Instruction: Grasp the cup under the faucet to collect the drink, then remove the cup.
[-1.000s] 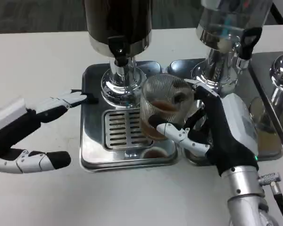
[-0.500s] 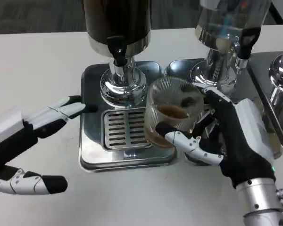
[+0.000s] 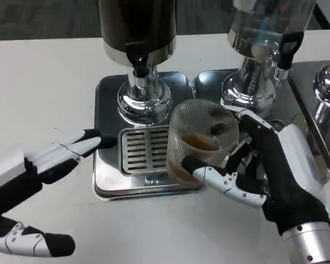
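A ribbed clear glass cup (image 3: 199, 141) with brown drink in its bottom is gripped by my right hand (image 3: 269, 170), thumb in front and fingers behind. The cup hangs over the right front corner of the drip tray (image 3: 107, 165), to the right of the dark dispenser's faucet (image 3: 137, 60). My left hand (image 3: 41, 165) is open at the tray's left edge, fingertips pointing toward the grille (image 3: 143, 149), holding nothing.
A second dispenser (image 3: 261, 38) with a clear tank stands at the back right on its own tray, just behind the cup. A third metal base (image 3: 327, 93) sits at the far right edge. White table lies in front and to the left.
My right hand has carried the cup toward me and slightly right, away from the faucet. My left hand has drawn back toward the lower left.
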You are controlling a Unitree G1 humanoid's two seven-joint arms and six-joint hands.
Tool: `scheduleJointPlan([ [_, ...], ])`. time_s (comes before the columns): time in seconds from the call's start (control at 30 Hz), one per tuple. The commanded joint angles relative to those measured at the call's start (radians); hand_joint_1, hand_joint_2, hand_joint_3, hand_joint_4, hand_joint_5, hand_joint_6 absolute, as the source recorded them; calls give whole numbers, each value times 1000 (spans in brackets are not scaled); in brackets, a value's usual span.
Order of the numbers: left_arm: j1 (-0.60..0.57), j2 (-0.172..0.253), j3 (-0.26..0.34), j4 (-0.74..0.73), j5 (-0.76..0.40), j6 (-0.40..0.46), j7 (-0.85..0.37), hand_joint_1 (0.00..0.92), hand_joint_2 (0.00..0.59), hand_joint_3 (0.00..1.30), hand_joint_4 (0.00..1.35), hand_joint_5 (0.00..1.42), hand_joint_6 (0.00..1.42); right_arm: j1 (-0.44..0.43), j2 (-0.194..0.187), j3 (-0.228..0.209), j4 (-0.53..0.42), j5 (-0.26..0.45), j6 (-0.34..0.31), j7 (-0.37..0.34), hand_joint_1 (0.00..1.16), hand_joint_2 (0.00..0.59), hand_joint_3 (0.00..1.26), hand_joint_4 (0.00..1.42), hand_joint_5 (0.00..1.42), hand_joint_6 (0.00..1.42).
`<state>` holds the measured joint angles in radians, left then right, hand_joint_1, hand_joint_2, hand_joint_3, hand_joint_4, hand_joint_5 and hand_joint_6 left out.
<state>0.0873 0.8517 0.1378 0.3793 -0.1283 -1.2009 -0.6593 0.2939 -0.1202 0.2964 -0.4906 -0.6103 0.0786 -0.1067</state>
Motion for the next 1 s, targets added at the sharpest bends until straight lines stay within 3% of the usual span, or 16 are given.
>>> scheduleJointPlan([
  [0.03,28,31,4,-29,-19,-3,6,0,101,35,0,0,88,35,3,4,-69,-2,-27,2,706,231,525,717,922,1210],
  [0.5,83,58,26,-60,-6,-26,15,0,98,35,0,0,88,84,-2,8,-110,-3,-42,14,705,233,538,717,922,1210],
  [1.0,106,58,32,-77,-14,-5,15,0,96,51,0,0,87,99,-2,6,-119,1,-55,14,697,240,540,722,922,1209],
])
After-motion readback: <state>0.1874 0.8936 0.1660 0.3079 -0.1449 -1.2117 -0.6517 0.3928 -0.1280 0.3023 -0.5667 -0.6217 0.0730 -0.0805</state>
